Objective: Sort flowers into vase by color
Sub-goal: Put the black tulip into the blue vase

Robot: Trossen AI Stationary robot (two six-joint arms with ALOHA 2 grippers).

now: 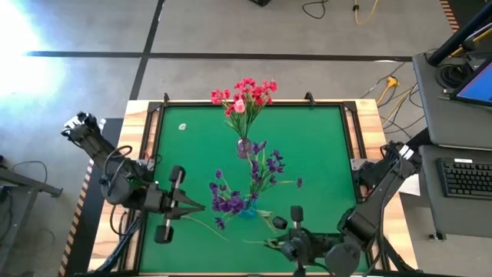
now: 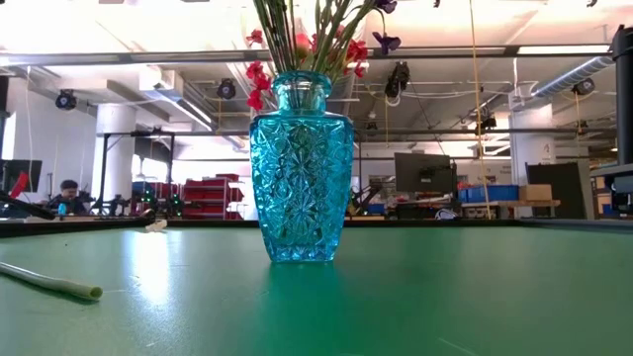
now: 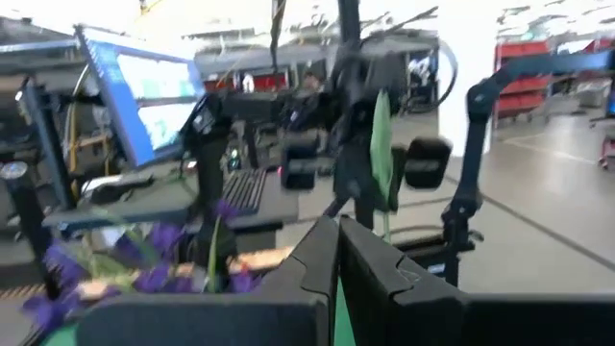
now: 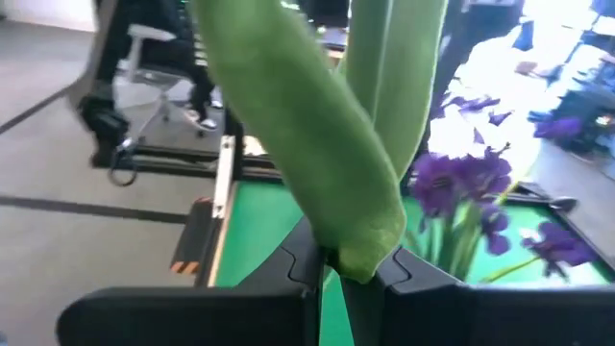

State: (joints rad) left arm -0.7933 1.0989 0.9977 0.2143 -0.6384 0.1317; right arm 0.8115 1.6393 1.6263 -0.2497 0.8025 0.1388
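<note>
A blue cut-glass vase (image 1: 247, 208) (image 2: 301, 166) stands near the table's middle with purple sprays (image 1: 227, 202) in it. Behind it, a small clear vase (image 1: 244, 147) holds red and pink blooms (image 1: 244, 95). My right gripper (image 1: 280, 245) (image 4: 334, 261), at the near edge, is shut on a green flower stalk (image 1: 268, 222) whose bloom I cannot make out. My left gripper (image 1: 201, 205) (image 3: 336, 235) hovers left of the blue vase, shut and empty. A loose stem (image 1: 204, 225) (image 2: 49, 281) lies flat on the table. My right gripper pinches the green stalk between its two fingers at the base of a broad leaf (image 4: 357, 252). The fingers come level from the table's right side. The leaf and a thinner stem (image 4: 394, 86) rise away from the fingers, off the table.
A small pale scrap (image 1: 182, 127) lies near the far left corner. The table has a raised black frame (image 1: 254, 103). A desk with keyboard and laptop (image 1: 467, 175) stands to the right. Open green surface lies on the far left and far right of the vases.
</note>
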